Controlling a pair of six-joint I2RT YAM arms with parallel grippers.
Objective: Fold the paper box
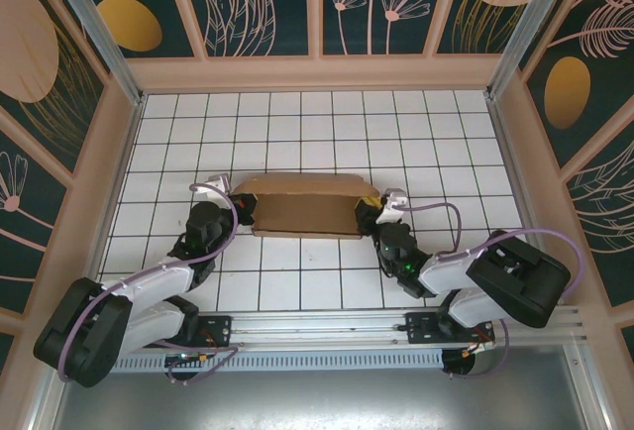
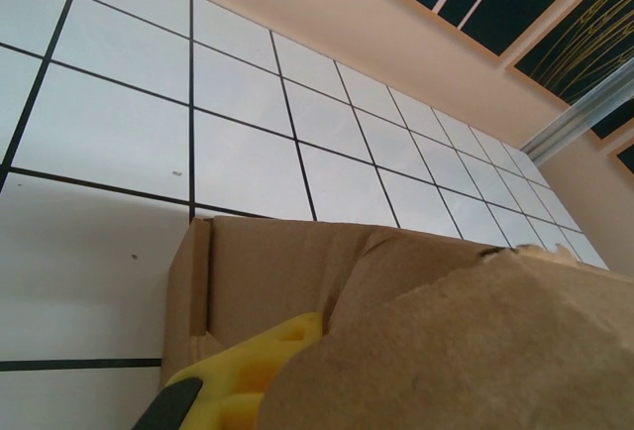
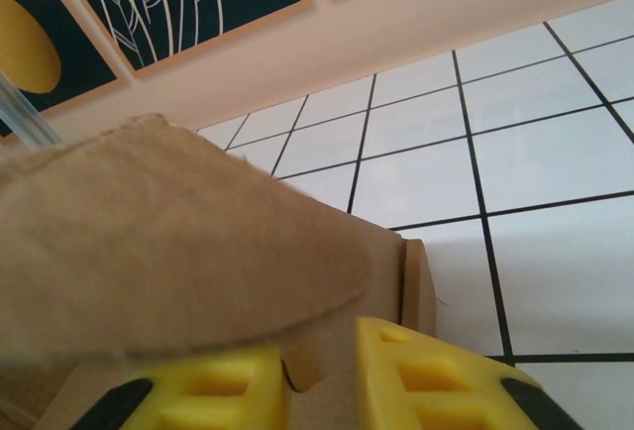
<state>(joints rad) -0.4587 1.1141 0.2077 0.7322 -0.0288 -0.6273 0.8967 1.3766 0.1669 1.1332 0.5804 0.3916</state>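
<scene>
Top view first: the paper box (image 1: 305, 207) sits mid-frame on the tiled table (image 1: 297, 123). It's half built, with a long wall up along the far side and the middle open. The left gripper (image 1: 241, 210) is at its left end and the right gripper (image 1: 369, 214) at its right end, so I'd call this the end-flap step.

Left wrist: one yellow finger (image 2: 253, 366) pokes out at bottom centre under a big brown flap, with the box's corner wall just behind it. The jaws are closed right down. I can't tell if they're actually pinching cardboard.

Right wrist: both yellow fingers (image 3: 426, 380) are along the bottom edge, slightly apart, with a bit of cardboard in the gap and a curved flap drooping over the left one. It looks like a loose hold at best.

Next move, I'd guess: push both end flaps inward evenly so the creases fold and the tabs seat. I can't see anything inside the box, and most of the interior is in view.
</scene>
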